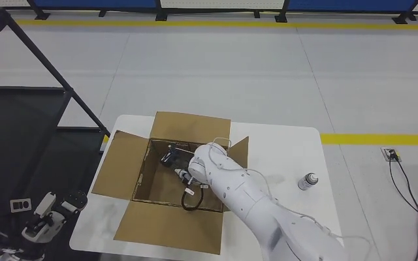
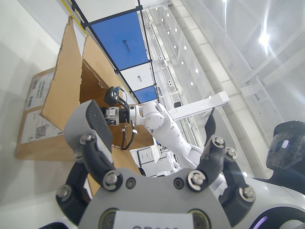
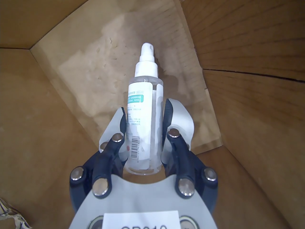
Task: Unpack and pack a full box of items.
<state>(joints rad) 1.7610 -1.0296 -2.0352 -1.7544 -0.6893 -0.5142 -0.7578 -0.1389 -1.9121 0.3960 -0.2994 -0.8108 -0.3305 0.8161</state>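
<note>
Down inside box (image 3: 238,24), right claw (image 3: 145,108) around bottle (image 3: 143,89).

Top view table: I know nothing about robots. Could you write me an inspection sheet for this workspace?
Surface: white table, no spills seen.
Job's things: open cardboard box on the table; spray bottle inside it; small can upright on the table beside the box.
Clutter: crumpled scrap near the right hand, kind unclear.
Hands: right hand shut on the spray bottle, inside the box; left hand open, empty, outside the box.
Cables: black cable looped at the right wrist; floor cable by a socket.
Surroundings: yellow floor lines, blue panels.
</note>
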